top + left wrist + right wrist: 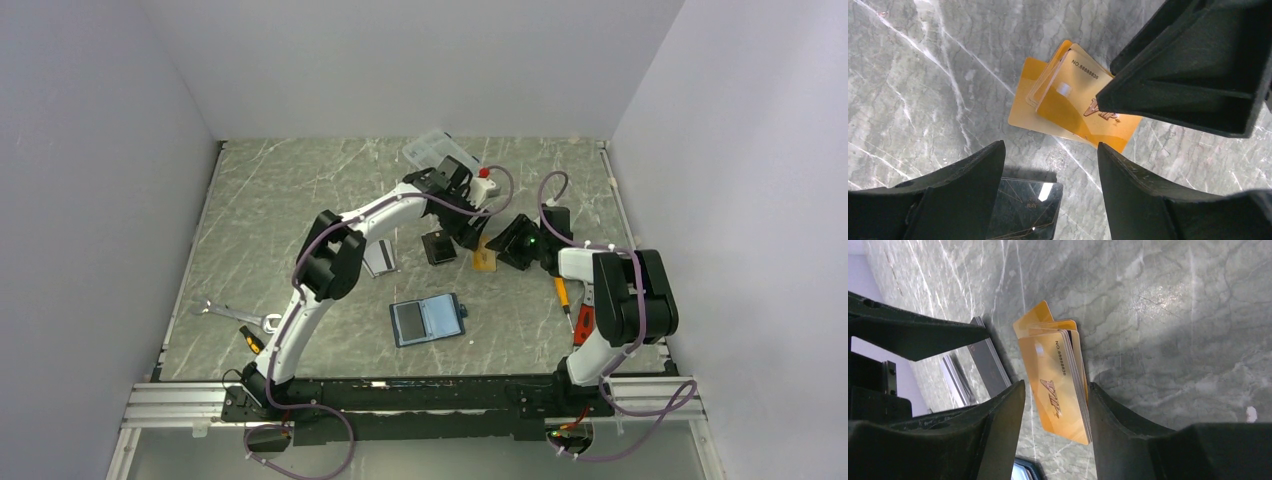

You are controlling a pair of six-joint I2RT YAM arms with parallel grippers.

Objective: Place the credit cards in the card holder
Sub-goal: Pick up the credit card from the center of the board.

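Note:
A fanned stack of orange-gold credit cards [484,259] lies on the marble table; it also shows in the left wrist view [1068,102] and the right wrist view [1058,385]. My right gripper [1055,387] is open around this stack, and the cards' edge rests against one finger. My left gripper [1050,165] is open just beside the stack, over a black card [1023,207]. The black card [438,247] and a silver-grey card [380,257] lie left of the stack. The navy card holder [428,320] lies open nearer the arms.
A clear plastic compartment box [440,152] and a white bottle with a red cap [483,180] stand at the back. A wrench [230,313] lies front left. An orange-handled screwdriver [563,297] and a red object [583,325] lie by the right arm.

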